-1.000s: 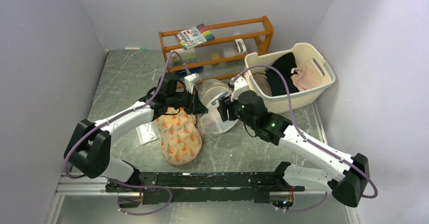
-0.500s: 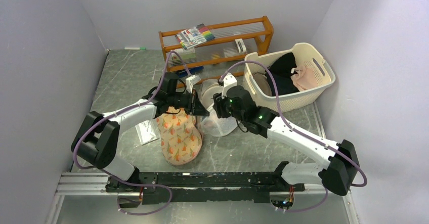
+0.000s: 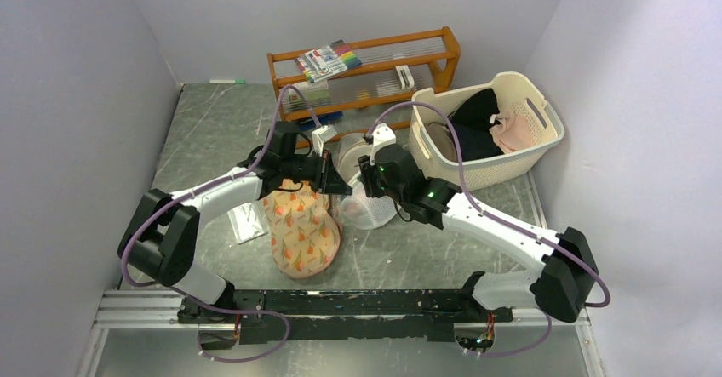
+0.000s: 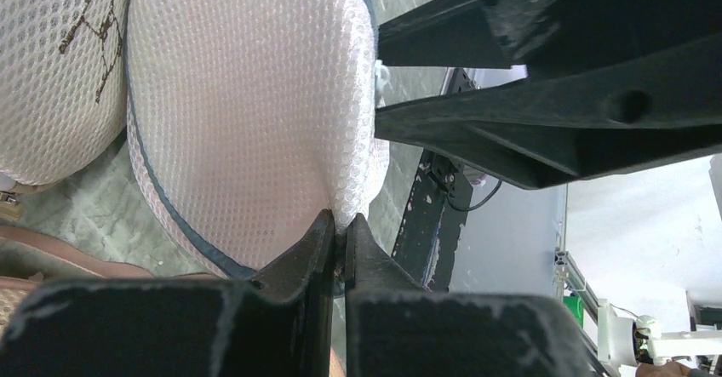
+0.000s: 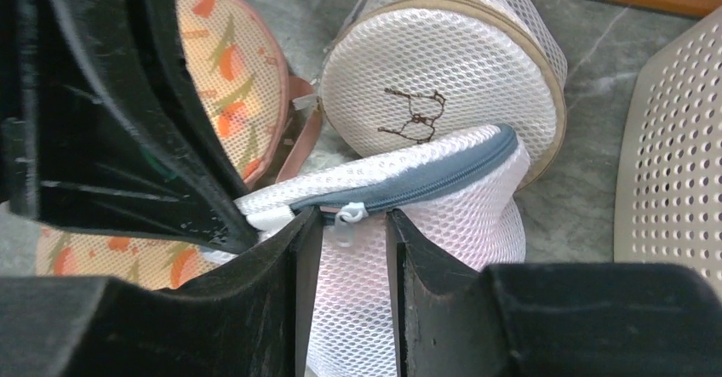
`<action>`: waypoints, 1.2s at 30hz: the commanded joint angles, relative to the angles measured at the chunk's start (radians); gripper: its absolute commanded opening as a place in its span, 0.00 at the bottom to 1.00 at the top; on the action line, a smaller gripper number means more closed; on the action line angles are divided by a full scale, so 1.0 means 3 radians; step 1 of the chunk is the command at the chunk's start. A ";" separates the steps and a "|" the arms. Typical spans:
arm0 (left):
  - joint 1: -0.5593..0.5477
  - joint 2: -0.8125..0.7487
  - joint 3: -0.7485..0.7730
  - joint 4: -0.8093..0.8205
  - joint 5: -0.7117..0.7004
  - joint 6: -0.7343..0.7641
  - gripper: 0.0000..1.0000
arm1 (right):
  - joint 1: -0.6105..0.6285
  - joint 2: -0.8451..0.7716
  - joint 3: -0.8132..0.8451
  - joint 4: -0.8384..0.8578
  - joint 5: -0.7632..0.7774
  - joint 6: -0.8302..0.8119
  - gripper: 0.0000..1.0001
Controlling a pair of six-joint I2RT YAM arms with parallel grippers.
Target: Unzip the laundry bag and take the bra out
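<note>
While walled in pale lilac, grey marbled worktop. Mid-worktop: bag, just right of printed bag. Since a second ago, swung left onto it: right end effector, narrowly parted astride zip pull. Seen from left wrist: left end effector pinched on mesh fold.
</note>
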 commanded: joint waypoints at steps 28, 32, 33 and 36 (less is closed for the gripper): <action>0.0025 -0.0169 -0.0042 0.0074 0.0172 0.0108 0.07 | 0.0001 -0.0069 -0.0028 0.0024 0.0640 0.0076 0.00; 0.0025 -0.0176 -0.0038 0.0053 0.0159 0.0127 0.07 | -0.0002 -0.0124 -0.0067 0.0041 0.0582 0.0063 0.08; 0.0025 -0.0176 -0.0033 0.0049 0.0153 0.0131 0.07 | 0.0000 -0.0142 -0.0082 0.0049 0.0564 0.0054 0.14; 0.0025 -0.0181 -0.0032 0.0033 0.0147 0.0143 0.07 | 0.0001 -0.0211 -0.0112 0.0051 0.0560 0.0021 0.24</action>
